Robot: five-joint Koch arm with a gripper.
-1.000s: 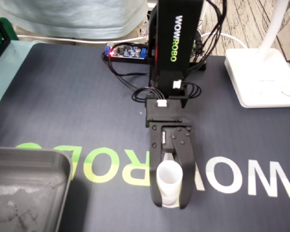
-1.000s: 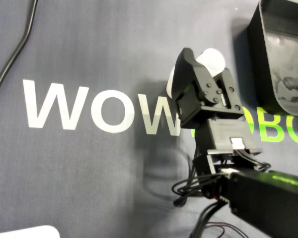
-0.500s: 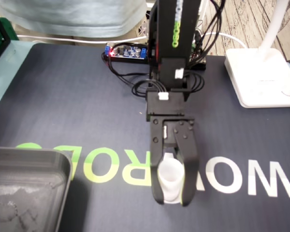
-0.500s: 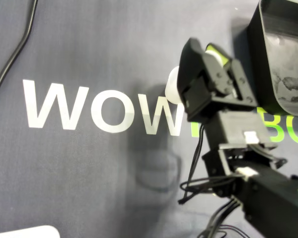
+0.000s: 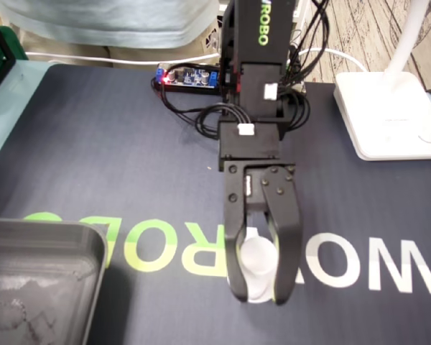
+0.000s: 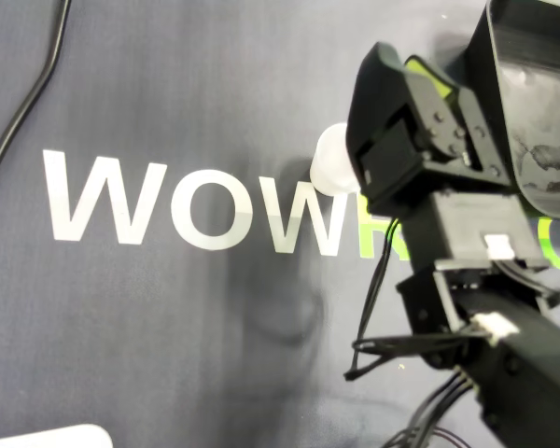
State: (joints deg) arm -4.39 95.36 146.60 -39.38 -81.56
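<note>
Holds the tool empty above the white cup [image 5: 257,259], jaws clear of its sides, over the lettered worktop mat [image 5: 93,144].

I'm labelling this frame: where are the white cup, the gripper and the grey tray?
white cup [image 5: 257,260]: fixed view, its side seen between the jaws.
gripper [image 5: 261,295]: fixed view, midway between the fingertips.
grey tray [image 5: 43,228]: fixed view, its top rim.
</note>
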